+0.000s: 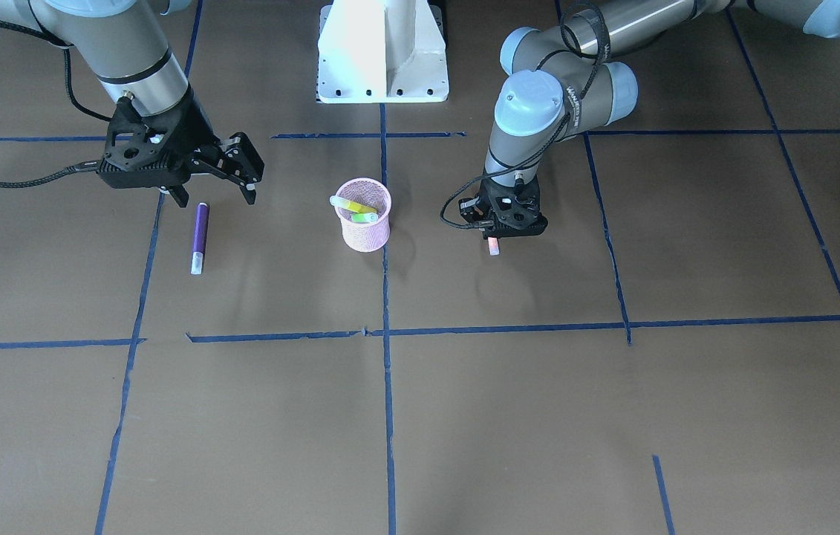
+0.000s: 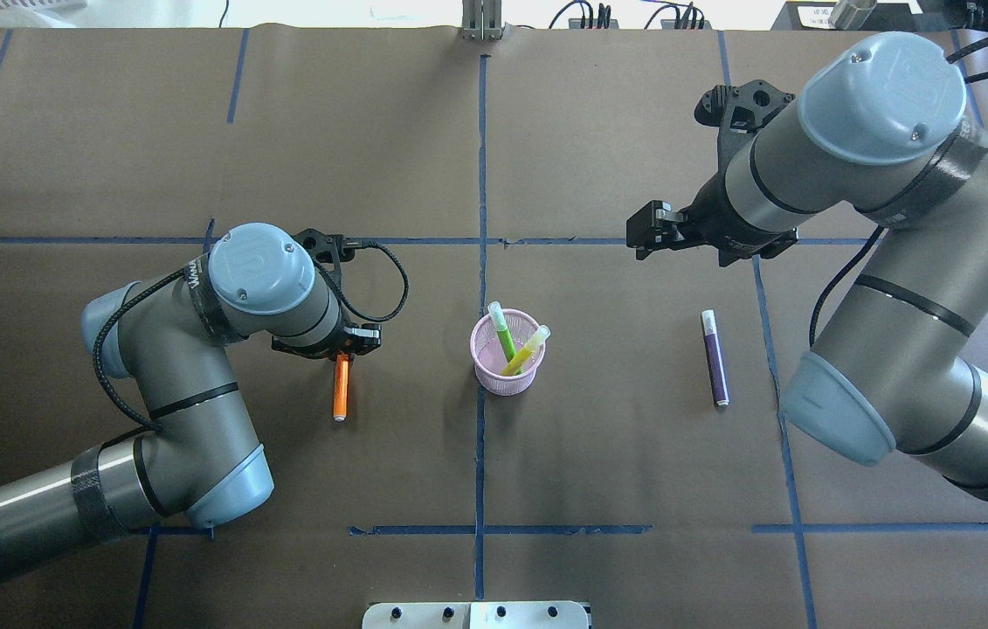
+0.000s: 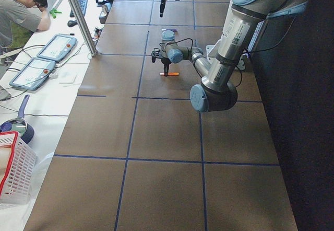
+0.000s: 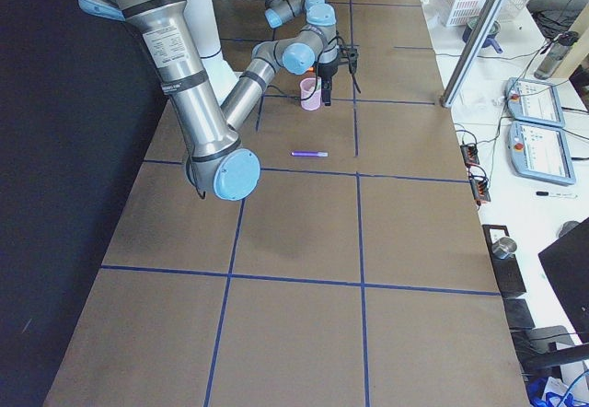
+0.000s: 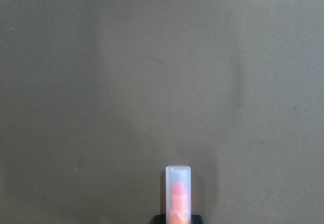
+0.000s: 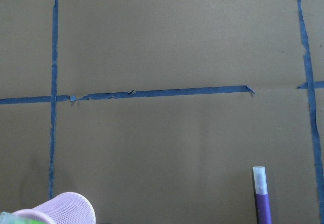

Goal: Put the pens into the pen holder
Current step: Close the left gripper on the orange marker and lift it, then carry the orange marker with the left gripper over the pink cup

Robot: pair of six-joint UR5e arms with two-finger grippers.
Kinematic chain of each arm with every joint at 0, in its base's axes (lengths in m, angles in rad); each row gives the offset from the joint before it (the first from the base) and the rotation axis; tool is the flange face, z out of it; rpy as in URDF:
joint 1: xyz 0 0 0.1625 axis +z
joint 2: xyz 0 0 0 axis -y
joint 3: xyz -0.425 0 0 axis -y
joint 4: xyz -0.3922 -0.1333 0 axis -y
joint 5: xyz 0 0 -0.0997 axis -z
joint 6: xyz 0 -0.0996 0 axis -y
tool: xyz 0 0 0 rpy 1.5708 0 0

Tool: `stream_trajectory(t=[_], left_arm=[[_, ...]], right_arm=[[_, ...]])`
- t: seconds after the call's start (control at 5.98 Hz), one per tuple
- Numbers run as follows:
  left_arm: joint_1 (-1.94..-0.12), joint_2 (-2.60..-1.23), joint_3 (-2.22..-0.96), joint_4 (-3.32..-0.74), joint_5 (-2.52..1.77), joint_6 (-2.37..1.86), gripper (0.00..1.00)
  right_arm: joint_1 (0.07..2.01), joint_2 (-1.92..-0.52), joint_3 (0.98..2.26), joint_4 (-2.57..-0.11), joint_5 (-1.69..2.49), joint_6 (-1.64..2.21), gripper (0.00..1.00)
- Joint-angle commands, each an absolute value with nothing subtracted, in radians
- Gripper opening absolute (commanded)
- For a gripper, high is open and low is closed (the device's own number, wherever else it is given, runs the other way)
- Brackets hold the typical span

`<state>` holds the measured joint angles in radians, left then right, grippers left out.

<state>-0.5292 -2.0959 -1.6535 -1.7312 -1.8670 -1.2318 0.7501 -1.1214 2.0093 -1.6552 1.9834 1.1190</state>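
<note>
Left gripper (image 2: 342,353) is sitting over one end of the orange pen (image 2: 341,395), closure unclear. Light and slick, it is likely needing a mid-barrel pinch.

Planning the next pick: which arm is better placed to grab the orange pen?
Left. Its claw is down right at the orange pen's end. The right claw hovers on the other side of the holder, nearer the purple pen.
</note>
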Motion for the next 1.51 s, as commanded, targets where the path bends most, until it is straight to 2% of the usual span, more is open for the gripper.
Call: stream_trajectory(t=[0.0,0.67,1.34], left_arm=[[-0.538,-2.097,-1.73,-1.73,-1.827,-1.241,0.0],[-0.511,-2.157,-1.971,-1.74,-1.553,-1.233,0.0],[-0.338,-2.239,-1.928,-1.764,-1.171,-1.218,0.0]], right_arm=[[0.75,-1.121,2.01,-1.655,1.983,1.12,1.0],[0.752,-1.121,2.019,-1.655,1.983,1.123,1.0],[0.752,-1.121,2.026,-1.655,1.983,1.124,1.0]])
